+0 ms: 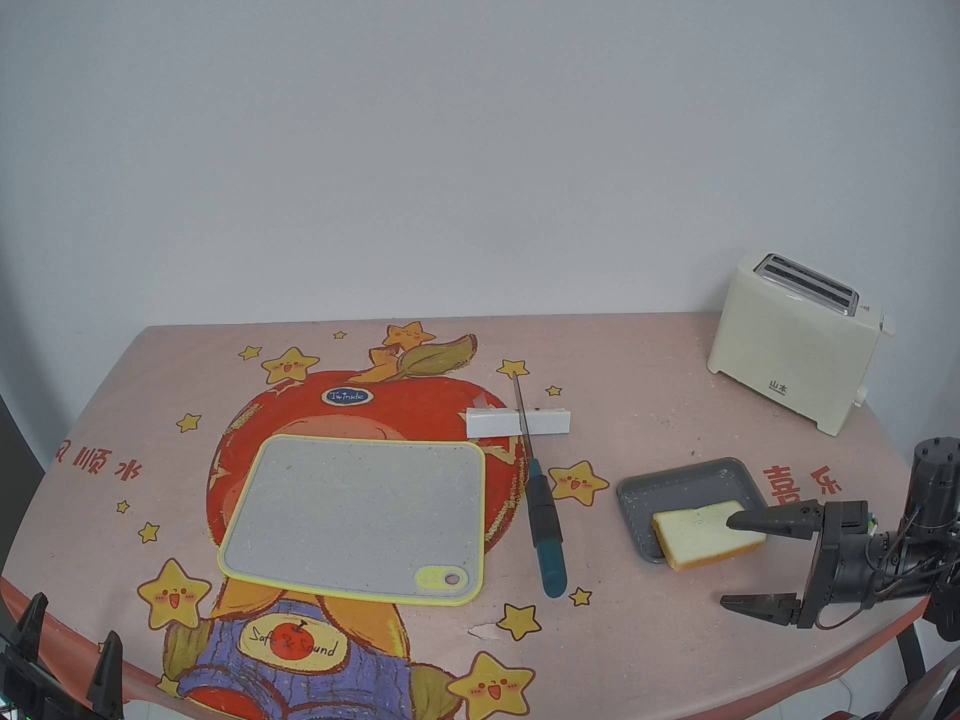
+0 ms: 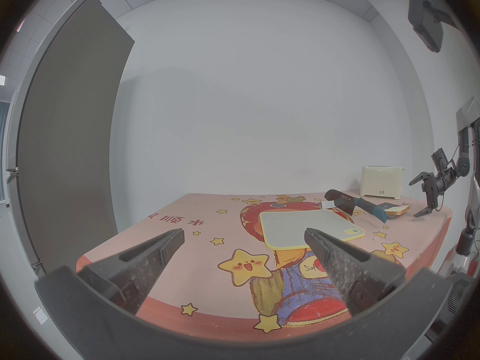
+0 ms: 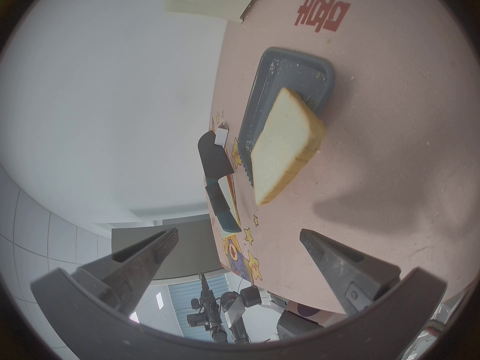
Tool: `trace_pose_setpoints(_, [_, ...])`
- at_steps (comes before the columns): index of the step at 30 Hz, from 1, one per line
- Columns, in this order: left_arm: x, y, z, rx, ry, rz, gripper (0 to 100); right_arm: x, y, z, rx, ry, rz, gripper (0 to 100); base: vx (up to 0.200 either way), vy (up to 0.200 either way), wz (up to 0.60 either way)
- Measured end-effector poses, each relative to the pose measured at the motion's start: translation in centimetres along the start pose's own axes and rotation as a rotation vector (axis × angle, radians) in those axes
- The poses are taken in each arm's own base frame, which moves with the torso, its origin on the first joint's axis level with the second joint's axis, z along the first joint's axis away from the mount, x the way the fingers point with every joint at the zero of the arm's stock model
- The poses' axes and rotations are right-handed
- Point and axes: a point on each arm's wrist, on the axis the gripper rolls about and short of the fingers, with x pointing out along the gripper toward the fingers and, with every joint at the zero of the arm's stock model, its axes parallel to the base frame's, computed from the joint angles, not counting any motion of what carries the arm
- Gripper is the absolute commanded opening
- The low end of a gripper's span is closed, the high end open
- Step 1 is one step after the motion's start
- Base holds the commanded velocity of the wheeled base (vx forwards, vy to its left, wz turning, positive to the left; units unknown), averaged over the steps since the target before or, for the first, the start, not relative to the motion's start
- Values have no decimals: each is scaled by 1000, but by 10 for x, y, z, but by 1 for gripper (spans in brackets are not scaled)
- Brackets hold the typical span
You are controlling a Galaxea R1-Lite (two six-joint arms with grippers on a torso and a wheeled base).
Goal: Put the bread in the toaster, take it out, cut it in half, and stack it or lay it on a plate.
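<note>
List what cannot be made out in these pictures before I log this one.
1) Toaster: slot insides, head view, hidden by its own top.
2) Bread: right corner, head view, covered by a finger of the right gripper.
3) Left gripper: head view, mostly cut off by the bottom edge.
4) Knife: blade, head view, edge-on, too thin to judge.

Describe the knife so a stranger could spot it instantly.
On the pink table, look just right of the grey cutting board. The knife lies there, its thin blade propped across a small white block. It is the only long, slim thing, with a black and teal handle.
</note>
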Motion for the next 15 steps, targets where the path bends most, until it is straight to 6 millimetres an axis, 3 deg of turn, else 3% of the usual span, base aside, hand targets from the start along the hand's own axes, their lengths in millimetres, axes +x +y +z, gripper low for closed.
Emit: trace_pose_setpoints(15, [0,0,0,0,0,0,100,5,-4,17,0,-58,24,100,0,0,0])
